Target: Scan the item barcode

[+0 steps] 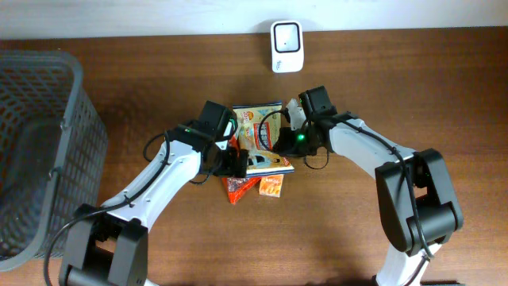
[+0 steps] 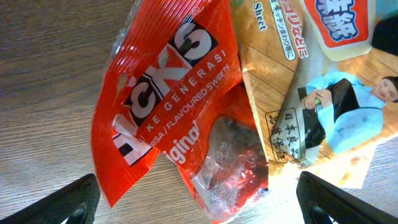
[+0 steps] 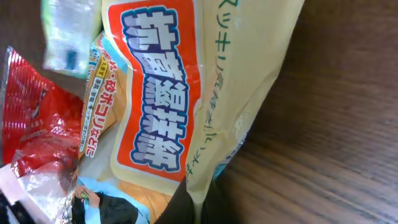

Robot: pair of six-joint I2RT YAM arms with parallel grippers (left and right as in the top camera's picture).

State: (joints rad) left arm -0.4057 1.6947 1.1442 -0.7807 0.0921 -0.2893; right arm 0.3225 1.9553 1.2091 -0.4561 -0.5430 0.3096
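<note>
Right jaws: closed on the right edge of the cream packet point(image 3: 242, 81) with Japanese print. The film runs down between the dark fingers point(image 3: 177, 208).

Left jaws: wide open with nothing between them. The fingertips point(image 2: 68, 202) sit at the lower corners of the wrist view, hovering over the red candy bag point(image 2: 168, 93).

The red bag touches the cream packet's side. Can't tell which one overlaps the other.

From overhead the cream packet lies flat mid-table, face up, with both wrists crowding its left and right edges. The red bag and a small orange packet point(image 1: 272, 186) sit just beside its near edge.

The white scanner point(image 1: 286, 46) is at the far edge of the table point(image 1: 397, 79), well apart from the pile. A grey mesh basket point(image 1: 48, 143) stands at the left end.
</note>
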